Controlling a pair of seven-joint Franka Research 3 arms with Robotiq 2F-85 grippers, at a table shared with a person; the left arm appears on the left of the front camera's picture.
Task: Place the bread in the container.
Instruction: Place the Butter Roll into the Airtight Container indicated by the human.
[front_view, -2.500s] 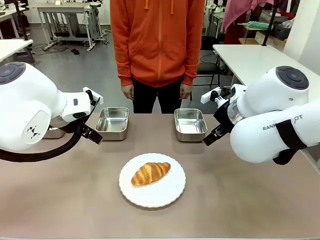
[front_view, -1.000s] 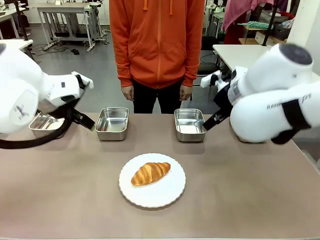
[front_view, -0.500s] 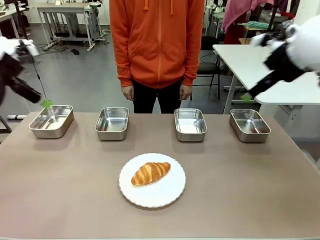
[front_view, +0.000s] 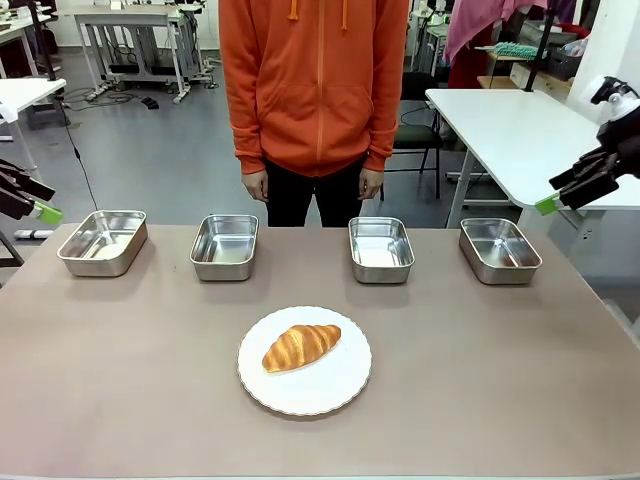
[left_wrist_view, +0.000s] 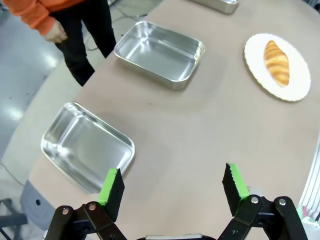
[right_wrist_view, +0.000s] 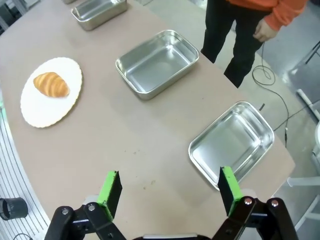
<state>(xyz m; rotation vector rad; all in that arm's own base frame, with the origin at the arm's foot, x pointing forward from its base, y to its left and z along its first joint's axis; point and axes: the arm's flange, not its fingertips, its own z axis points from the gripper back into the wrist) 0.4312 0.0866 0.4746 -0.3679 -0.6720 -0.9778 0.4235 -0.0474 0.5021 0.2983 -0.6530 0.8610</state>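
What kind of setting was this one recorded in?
Probably a robotics lab or workshop: white worktables, a cable across the grey floor, and four steel trays with a croissant on a plate.

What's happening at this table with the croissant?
Nothing is being handled right now. The croissant lies on a white plate, with four empty steel trays in a row behind it. The robot's left hand and right hand hang open at opposite ends of the table. A person stands at the far side, arms down.
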